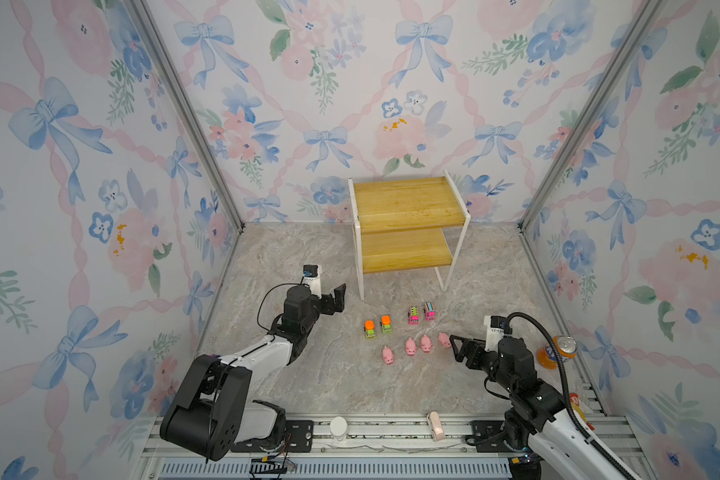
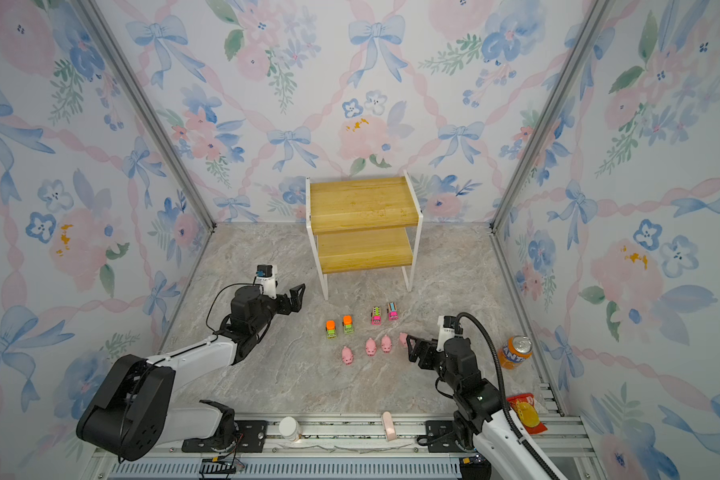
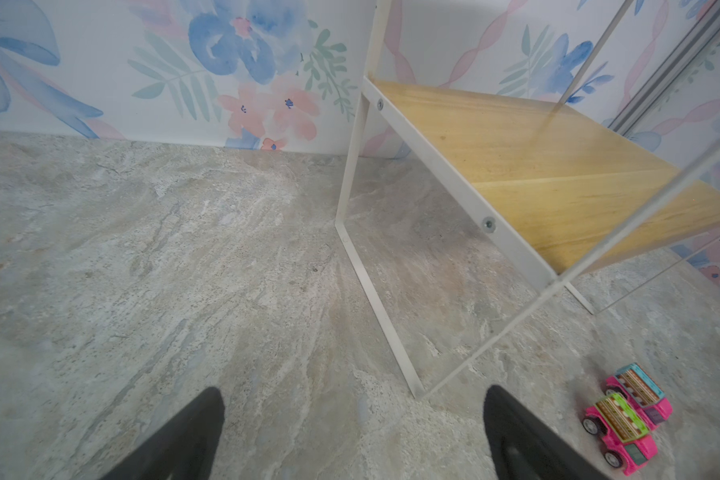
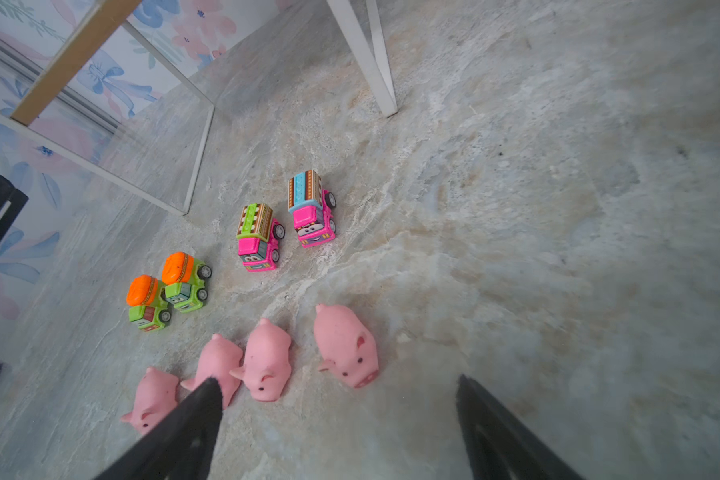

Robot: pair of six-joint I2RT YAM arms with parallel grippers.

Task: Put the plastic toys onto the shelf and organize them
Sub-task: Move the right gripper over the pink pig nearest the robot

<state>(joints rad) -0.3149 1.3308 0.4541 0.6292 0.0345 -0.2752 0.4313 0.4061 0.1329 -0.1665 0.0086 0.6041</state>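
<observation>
The shelf (image 1: 408,224) (image 2: 364,224) stands at the back with both wooden boards bare. In front of it on the marble floor sit two green trucks (image 1: 378,326) (image 4: 167,291), two pink buses (image 1: 421,313) (image 4: 283,224) and a row of several pink pigs (image 1: 410,347) (image 4: 267,357). My right gripper (image 1: 454,348) (image 4: 337,379) is open, low at the right end of the row. The rightmost pig (image 1: 444,339) (image 4: 346,345) lies just ahead of its fingertips, not between them. My left gripper (image 1: 336,298) (image 3: 352,390) hangs open and holds nothing, beside the shelf's front left leg (image 3: 375,307).
An orange soda can (image 1: 558,351) (image 2: 516,352) stands by the right wall behind my right arm. A red and yellow snack bag (image 2: 526,413) lies at the front right. A white bottle (image 1: 338,428) and a pale pink object (image 1: 435,426) rest on the front rail.
</observation>
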